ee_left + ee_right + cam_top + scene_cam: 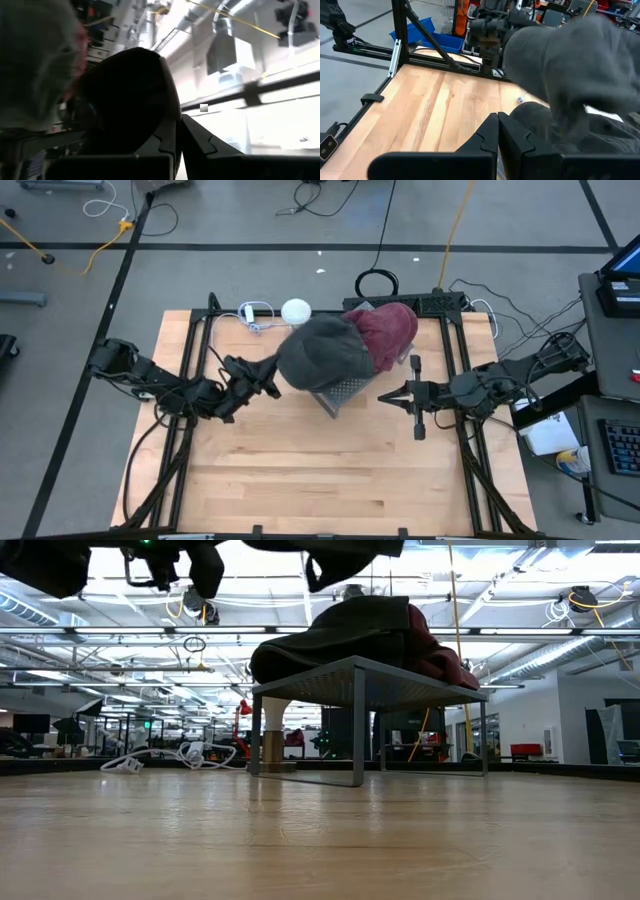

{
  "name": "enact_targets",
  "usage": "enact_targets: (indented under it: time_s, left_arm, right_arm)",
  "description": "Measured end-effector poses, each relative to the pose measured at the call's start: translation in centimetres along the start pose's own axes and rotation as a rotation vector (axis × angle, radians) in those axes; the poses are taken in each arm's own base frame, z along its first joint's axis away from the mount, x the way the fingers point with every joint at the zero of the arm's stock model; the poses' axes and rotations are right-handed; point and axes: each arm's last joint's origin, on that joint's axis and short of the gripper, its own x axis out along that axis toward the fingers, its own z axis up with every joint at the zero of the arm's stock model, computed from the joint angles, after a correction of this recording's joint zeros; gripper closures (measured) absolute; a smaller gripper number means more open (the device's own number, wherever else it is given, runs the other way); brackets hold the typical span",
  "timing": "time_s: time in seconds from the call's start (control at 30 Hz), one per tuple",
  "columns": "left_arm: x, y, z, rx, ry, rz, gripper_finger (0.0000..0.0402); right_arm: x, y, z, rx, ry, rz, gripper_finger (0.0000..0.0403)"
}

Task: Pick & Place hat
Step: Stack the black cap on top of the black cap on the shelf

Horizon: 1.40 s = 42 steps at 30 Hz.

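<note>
Both grippers have their fingers pressed together and the right one holds nothing. Left gripper [272, 374] holds the gray hat [325, 352] at its left edge. Right gripper [385, 396] waits near the other side of the small metal stand [365, 677]. That gray hat is in the air above the stand, and a red hat [390, 330] lies on the stand. A white cable [170, 757] lies on the wooden table [320, 470] behind.

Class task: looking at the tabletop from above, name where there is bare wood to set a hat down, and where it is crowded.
Free: the wide wooden front of the table, below both arms. Crowded: the back middle, where the grey hat and red hat cover the metal rack, with a white cable beside.
</note>
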Motion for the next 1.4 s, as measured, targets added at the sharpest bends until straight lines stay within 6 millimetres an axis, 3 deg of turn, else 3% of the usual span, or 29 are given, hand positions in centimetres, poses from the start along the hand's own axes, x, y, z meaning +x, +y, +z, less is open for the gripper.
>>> enact_targets:
  time_s: [0.2,0.67,1.2,1.4]
  left_arm:
    - [-1.1,1.2,-0.7,-0.011,-0.055,0.126,0.0394]
    - [-1.4,4.7,2.2,-0.058,-0.176,0.271,0.0391]
    - [-1.7,5.4,2.3,-0.014,-0.177,0.328,0.0186]
    - [-2.2,5.8,2.0,0.002,-0.162,0.367,0.0162]
  right_arm:
    - [0.0,0.0,0.1,0.003,-0.005,-0.002,0.0403]
    - [0.0,0.0,0.1,0.037,-0.006,-0.002,0.0403]
    - [0.1,0.0,0.0,0.116,-0.004,0.001,0.0403]
    - [0.1,0.0,0.0,0.117,-0.004,0.002,0.0403]
